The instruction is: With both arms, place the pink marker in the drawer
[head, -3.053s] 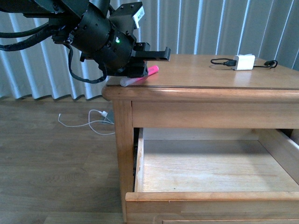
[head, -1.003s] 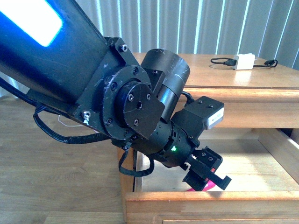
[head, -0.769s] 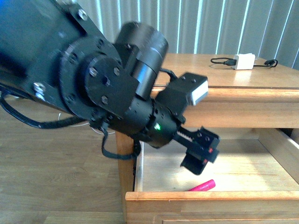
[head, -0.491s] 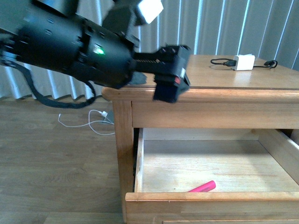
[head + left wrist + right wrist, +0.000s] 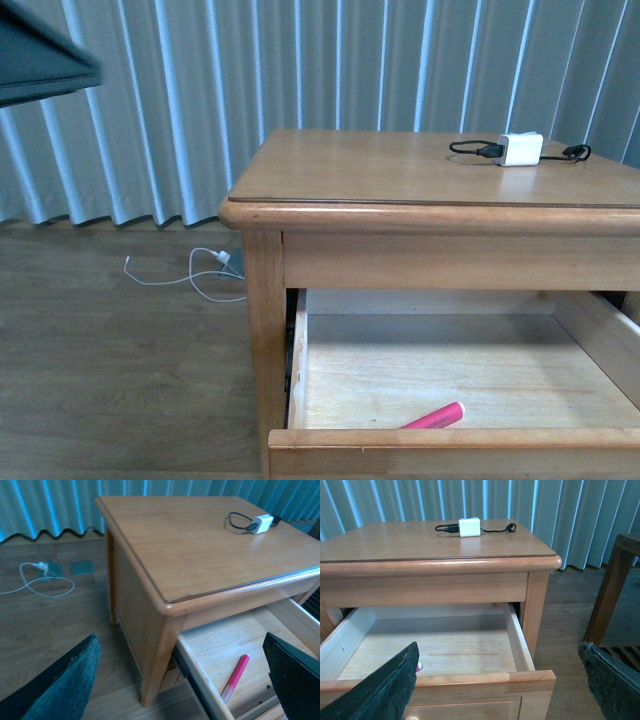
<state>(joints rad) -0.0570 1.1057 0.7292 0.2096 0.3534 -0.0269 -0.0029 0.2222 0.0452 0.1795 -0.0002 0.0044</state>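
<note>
Both hang empty, fingers spread wide: left gripper [image 5: 180,639], right gripper [image 5: 498,647]. The pink marker [image 5: 435,416] lies inside the open drawer [image 5: 450,437], just behind the front wall, which hides what's probably its cap end. Placing looks done; next I'd guess 1 gripper pushes the front shut. The charger [image 5: 520,149] sits far back on the nightstand [image 5: 380,170].

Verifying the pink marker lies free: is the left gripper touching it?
Apart. In the left wrist view the left gripper is open and empty; the pink marker lies alone on the drawer floor, beyond its fingers.
</note>
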